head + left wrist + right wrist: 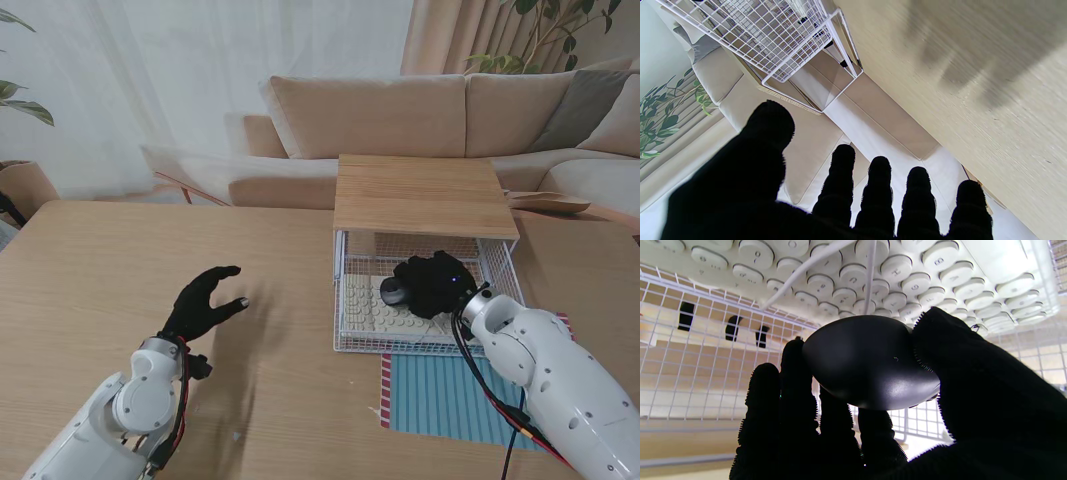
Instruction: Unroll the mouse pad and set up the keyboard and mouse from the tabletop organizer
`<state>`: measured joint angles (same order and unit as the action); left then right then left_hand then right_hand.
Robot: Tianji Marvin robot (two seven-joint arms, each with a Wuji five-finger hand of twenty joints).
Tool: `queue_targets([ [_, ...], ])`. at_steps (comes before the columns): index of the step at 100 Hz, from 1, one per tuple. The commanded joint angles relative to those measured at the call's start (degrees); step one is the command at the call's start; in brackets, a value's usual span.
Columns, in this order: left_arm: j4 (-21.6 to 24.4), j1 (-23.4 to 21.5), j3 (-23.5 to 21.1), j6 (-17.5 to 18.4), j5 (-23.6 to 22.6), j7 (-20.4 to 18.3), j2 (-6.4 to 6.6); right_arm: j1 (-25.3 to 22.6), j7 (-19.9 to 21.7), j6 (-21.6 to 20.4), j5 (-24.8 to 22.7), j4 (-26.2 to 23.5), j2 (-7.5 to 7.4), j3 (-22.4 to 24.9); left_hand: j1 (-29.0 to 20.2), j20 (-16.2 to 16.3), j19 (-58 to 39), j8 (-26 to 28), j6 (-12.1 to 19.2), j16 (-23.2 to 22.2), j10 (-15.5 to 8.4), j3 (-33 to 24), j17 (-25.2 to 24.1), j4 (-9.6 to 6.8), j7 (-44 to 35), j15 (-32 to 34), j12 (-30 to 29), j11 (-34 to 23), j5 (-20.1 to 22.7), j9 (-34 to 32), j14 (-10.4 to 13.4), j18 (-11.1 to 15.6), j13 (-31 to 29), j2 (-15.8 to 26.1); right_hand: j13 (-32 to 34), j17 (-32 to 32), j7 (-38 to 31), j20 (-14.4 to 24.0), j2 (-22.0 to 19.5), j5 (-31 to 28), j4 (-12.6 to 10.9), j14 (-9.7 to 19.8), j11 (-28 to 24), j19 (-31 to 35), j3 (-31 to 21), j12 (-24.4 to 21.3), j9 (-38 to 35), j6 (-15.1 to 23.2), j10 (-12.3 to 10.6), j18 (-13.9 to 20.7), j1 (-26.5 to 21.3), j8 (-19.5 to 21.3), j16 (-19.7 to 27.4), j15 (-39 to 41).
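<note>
Wooden table (pixel 90 270), right hand (pixel 437 283) gripping mouse (pixel 394 292)

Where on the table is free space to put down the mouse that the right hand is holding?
The striped mouse pad lies unrolled just in front of the organizer, partly bare beside the right arm. The wide wooden table between the left hand and the organizer is bare too. Inside the organizer it is crowded: the keyboard, mouse and right hand.

Left hand (pixel 203 304) open, fingers (pixel 839 186) spread; right hand (pixel 436 283) clasped, fingers curled.
</note>
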<state>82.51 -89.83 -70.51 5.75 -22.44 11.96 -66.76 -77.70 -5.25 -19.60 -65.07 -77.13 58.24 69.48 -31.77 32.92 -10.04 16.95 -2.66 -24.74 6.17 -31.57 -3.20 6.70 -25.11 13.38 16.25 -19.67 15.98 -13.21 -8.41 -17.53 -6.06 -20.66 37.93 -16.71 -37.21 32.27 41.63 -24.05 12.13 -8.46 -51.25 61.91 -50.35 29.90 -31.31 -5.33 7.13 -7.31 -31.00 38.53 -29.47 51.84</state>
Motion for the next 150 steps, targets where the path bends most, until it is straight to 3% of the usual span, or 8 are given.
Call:
queue_targets([
  [1, 0.1, -0.1, 0.1, -0.2, 0.2, -0.8, -0.26, -0.6, 0.7, -0.7, -0.3, -1.8, 0.11, 0.6, 0.4, 1.8, 1.7, -0.5, 0.0, -0.6, 0.6, 0.2, -0.4, -2.54, -0.1, -1.1, -0.6, 0.5, -0.2, 1.3, 0.4, -0.2, 1.9, 0.4, 3.2, -0.5, -6.6, 0.0, -4.1, -2.9, -2.6, 3.6, -8.7, 2.0, -11.0, 3.8, -4.9, 2.2, -1.9, -0.6, -11.7, 0.7, -1.9, 4.9],
  [48, 0.2, -0.1, 0.1, 0.1, 0.2, -0.7, -0.28, -6.7, 1.9, -5.4, -3.7, -12.8, 0.07, 10.3, 0.5, 1.8, 1.7, -0.5, 0.0, -0.6, 0.6, 0.3, -0.4, -2.53, -0.1, -1.1, -0.6, 0.5, -0.3, 1.3, 0.4, -0.3, 1.9, 0.6, 3.7, -1.0, -6.7, -0.2, -2.9, -3.5, -2.2, 2.8, -8.9, 2.4, -11.8, 4.6, -5.6, 2.0, -1.6, -0.6, -13.4, 0.3, -0.8, 6.0],
  [69, 0.3, -0.2, 0.1, 0.2, 0.2, -0.7, -0.27, -10.7, 0.6, -6.7, -5.0, -17.6, 0.25, 15.2, 0.5, 1.8, 1.7, -0.5, 0.1, -0.6, 0.6, 0.3, -0.4, -2.53, -0.1, -1.1, -0.6, 0.5, -0.2, 1.3, 0.4, -0.3, 1.8, 0.5, 4.1, -1.4, -6.7, -0.2, -2.3, -3.8, -2.1, 2.6, -8.8, 2.5, -12.0, 4.8, -6.0, 2.0, -1.5, -0.6, -14.1, 0.2, -0.3, 6.2],
  [107, 0.6, -0.4, 0.4, 0.1, 0.3, -0.9, -0.25, -21.6, -6.3, -5.8, -8.3, -25.2, 0.97, 26.3, 0.5, 1.9, 1.7, -0.5, 0.0, -0.6, 0.7, 0.3, -0.3, -2.53, -0.1, -1.1, -0.6, 0.5, -0.2, 1.3, 0.5, -0.2, 1.9, 0.6, 4.5, -1.7, -6.4, -0.4, -2.3, -4.2, -2.0, 2.3, -8.6, 2.6, -12.1, 5.1, -6.4, 1.8, -1.2, -0.9, -14.4, -0.2, 0.1, 6.7],
  [150, 0.8, -0.5, 0.8, 0.0, 0.2, -1.1, -0.19, -31.5, -14.4, 0.0, -10.8, -27.4, 1.91, 34.5, 0.4, 1.9, 1.7, -0.5, 0.0, -0.6, 0.7, 0.4, -0.3, -2.55, -0.1, -1.2, -0.6, 0.5, -0.2, 1.3, 0.4, -0.2, 1.9, 0.6, 4.5, -1.9, -6.2, -0.5, -2.7, -4.5, -2.1, 1.7, -8.8, 2.6, -11.7, 6.1, -6.3, 1.6, -0.9, -1.0, -15.2, -0.4, 0.2, 7.1],
])
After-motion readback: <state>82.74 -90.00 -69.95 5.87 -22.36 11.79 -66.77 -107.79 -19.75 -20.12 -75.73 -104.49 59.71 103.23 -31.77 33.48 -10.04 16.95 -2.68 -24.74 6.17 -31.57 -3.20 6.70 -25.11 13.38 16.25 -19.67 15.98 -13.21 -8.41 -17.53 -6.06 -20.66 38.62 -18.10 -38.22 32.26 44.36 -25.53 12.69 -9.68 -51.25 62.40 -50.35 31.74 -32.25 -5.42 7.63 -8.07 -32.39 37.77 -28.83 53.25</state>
